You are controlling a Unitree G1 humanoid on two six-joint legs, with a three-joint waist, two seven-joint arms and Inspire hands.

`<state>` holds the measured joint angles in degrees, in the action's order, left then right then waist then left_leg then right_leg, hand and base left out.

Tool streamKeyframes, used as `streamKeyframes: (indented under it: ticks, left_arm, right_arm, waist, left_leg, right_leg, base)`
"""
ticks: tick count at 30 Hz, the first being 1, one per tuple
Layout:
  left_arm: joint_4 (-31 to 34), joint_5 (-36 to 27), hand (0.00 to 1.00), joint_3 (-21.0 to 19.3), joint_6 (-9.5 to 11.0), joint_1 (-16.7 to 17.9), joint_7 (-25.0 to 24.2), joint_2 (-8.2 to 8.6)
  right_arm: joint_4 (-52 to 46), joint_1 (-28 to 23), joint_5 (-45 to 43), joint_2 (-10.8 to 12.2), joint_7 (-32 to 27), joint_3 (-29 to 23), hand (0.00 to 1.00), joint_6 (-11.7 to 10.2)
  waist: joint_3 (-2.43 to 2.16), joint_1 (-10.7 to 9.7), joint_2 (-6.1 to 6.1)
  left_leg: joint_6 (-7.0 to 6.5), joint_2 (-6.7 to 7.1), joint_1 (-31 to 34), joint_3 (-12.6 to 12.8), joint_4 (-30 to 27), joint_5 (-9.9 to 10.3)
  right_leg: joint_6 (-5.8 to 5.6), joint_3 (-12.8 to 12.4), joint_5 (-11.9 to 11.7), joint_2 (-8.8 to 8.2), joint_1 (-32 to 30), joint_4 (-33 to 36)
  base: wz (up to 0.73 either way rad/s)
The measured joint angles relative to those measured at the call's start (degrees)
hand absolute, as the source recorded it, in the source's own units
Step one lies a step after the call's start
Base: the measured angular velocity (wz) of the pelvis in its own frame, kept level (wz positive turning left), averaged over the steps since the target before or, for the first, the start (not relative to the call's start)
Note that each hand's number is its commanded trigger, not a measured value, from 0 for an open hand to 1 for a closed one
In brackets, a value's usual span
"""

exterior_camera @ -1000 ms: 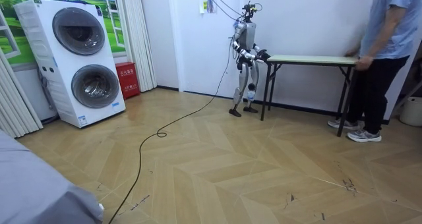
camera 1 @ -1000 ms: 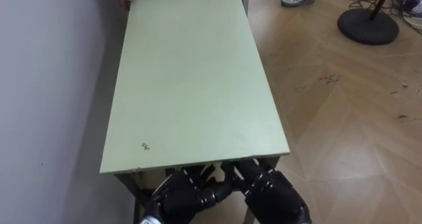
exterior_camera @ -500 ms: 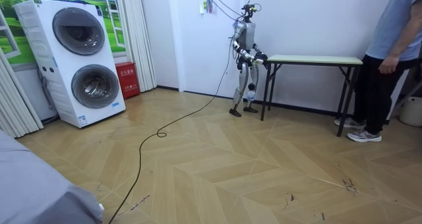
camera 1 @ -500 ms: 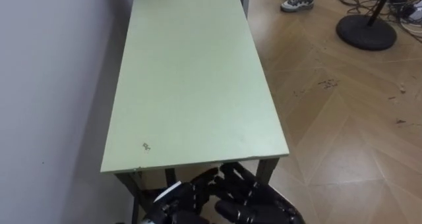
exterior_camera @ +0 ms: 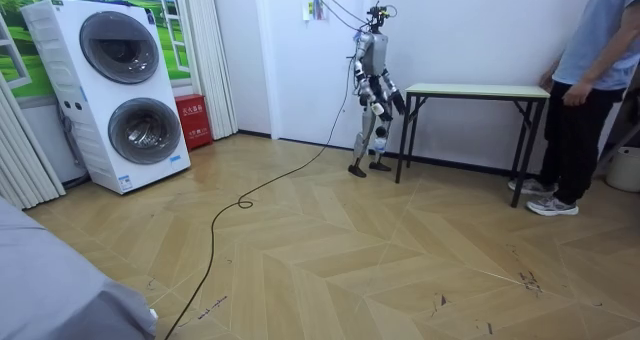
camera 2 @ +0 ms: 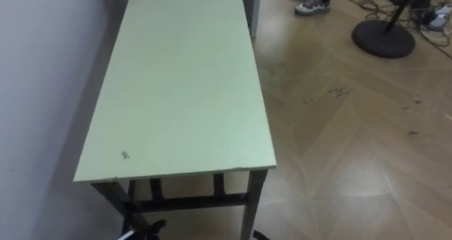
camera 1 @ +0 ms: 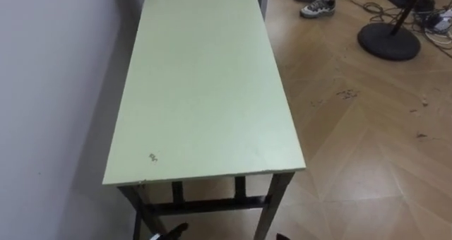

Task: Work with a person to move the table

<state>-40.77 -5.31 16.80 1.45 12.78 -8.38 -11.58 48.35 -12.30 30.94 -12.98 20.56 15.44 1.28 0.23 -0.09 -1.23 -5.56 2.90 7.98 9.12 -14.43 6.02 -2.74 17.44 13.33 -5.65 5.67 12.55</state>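
the table (camera 1: 205, 92) runs close along the wall (camera 1: 49, 92) on your left, so you get no passage there. under its near short edge, the dark legs (camera 1: 272, 198) and a low crossbar (camera 1: 205, 206) frame an open gap. to the right the wood floor (camera 1: 367, 148) lies open up to a round stand base (camera 1: 387, 41). a person (exterior_camera: 585, 90) blocks the far end.

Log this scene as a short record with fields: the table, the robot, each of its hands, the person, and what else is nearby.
table: pale green top, dark legs, standing on the wood floor, long side along the white wall
robot: stands at the table's near short end
left hand: low, below the near edge, off the top
right hand: low, off the top
person: stands at the far end
nearby: round black stand base; stacked washing machines
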Motion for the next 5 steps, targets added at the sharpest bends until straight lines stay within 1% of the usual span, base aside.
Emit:
streamKeyframes:
  ticks: [2, 4, 5]
  left_arm:
    - [-2.7, 0.0, 0.0, -0.4, 1.2, 0.0, 2.5, 0.27]
    - [-6.0, 0.1, 0.0, -1.8, 2.5, -0.3, 5.3, 1.51]
    - [-7.0, 0.4, 0.0, -2.3, 2.9, -0.5, 5.8, 1.93]
  right_arm:
    - [3.4, 0.2, 0.1, 0.5, -1.4, -0.6, 0.0, -0.2]
    - [6.6, 0.4, 0.1, 1.3, -3.3, -1.4, 0.0, -0.3]
    - [7.6, 0.5, 0.1, 1.6, -3.8, -1.7, 0.0, -0.5]
  waist:
    - [0.07, 0.0, -0.17]
    - [0.05, -0.1, -0.23]
    - [0.07, -0.2, -0.26]
  left_leg:
    - [0.0, 0.05, -0.5, 0.0, 0.3, 0.0]
    - [-0.07, 0.16, -0.8, 0.0, 0.7, -0.1]
    - [-0.12, 0.21, -0.9, 0.0, 0.7, -0.1]
  right_leg:
    - [-0.05, 0.0, -0.1, -0.03, 0.3, 0.0]
    - [-0.13, 0.1, -0.1, -0.07, 0.4, 0.0]
    - [-0.13, 0.1, -0.2, -0.09, 0.5, -0.1]
  base:
    - [-0.02]
    - [-0.05]
    - [0.0]
